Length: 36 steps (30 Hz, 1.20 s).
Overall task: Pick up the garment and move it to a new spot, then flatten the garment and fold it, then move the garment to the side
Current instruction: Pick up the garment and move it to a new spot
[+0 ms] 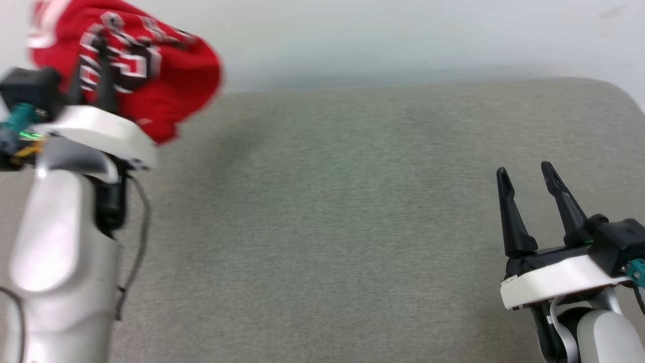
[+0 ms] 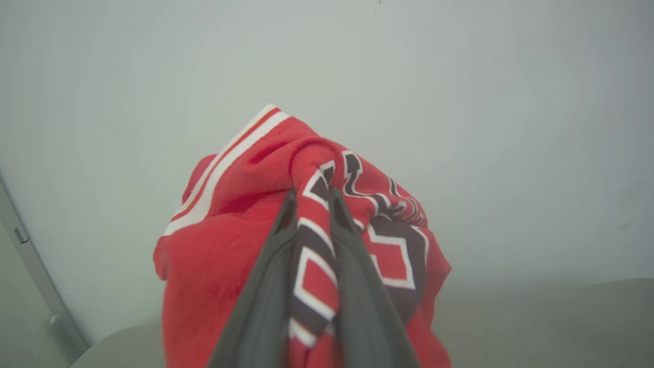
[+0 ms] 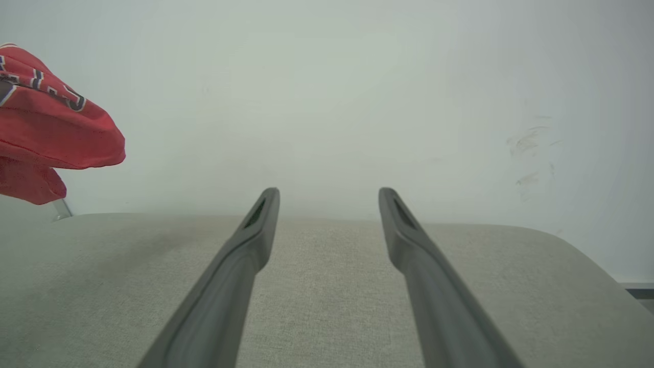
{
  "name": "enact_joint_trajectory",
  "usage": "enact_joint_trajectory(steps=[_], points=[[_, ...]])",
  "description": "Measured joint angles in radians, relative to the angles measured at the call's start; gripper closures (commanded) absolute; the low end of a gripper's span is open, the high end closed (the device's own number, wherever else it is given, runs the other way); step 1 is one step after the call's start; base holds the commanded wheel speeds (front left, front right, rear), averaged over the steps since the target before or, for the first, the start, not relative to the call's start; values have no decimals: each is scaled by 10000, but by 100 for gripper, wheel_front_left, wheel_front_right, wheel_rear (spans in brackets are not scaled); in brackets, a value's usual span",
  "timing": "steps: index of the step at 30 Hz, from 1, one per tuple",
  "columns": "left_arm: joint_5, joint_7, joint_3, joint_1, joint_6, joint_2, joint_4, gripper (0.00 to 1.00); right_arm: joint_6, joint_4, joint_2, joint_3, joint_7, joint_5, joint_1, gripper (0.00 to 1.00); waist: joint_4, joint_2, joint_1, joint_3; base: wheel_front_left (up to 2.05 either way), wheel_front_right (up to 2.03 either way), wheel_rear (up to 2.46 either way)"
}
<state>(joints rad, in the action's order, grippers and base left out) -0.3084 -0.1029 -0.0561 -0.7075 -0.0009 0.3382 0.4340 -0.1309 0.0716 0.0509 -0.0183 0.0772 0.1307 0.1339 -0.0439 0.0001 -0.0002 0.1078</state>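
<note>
The grey tabletop (image 1: 352, 227) stretched across the lower part of the head view, with a pale wall (image 1: 403, 35) behind it. The garment (image 1: 166, 85) hung bunched in the air at the upper left of that frame, above the tabletop's far left corner. It was blurred there, and no part of it plainly rested on the surface. The left claw (image 2: 312, 197) was clenched on a rolled fold of the lettered front, with the fabric pinched between its two fingers in the left wrist view and the striped trim (image 2: 225, 163) draped toward the upper left. The right claw (image 1: 524, 170) sat at the lower right of the head view, released, its fingers spread with nothing between them. The step in hand looked like the carry to a new spot. To do it well, the grip on that single fold would need to be firm, and the bundle should travel high enough for its hanging edge to clear the tabletop. It should come down near the open middle, where both claws could reach to spread it. Lowering slowly would let the fabric pool rather than twist.
</note>
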Motion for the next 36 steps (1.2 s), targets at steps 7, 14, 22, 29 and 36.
enact_joint_trajectory(steps=[7,14,22,29,36], points=[[-31,702,-1304,1364,-174,-1218,-1718,100,0,196,0,31,-109,23,-187,0,-966,0,0,-143,0,0,0],[90,1302,-2968,2933,-640,-1958,-1994,100,0,291,2,-10,-42,196,-250,0,-1475,0,1,481,0,0,0],[253,1705,-4339,3975,-913,-2270,-1275,0,0,2,2,-65,194,272,-133,0,-1589,0,2,1129,0,0,0],[104,813,-4077,3868,-529,-2508,-1712,0,0,-144,-4,6,190,146,9,0,-1181,0,2,961,0,0,0],[151,-242,-3189,3730,347,-2316,-2529,0,0,-157,0,207,4,-12,-40,0,-611,0,2,530,0,0,0]])
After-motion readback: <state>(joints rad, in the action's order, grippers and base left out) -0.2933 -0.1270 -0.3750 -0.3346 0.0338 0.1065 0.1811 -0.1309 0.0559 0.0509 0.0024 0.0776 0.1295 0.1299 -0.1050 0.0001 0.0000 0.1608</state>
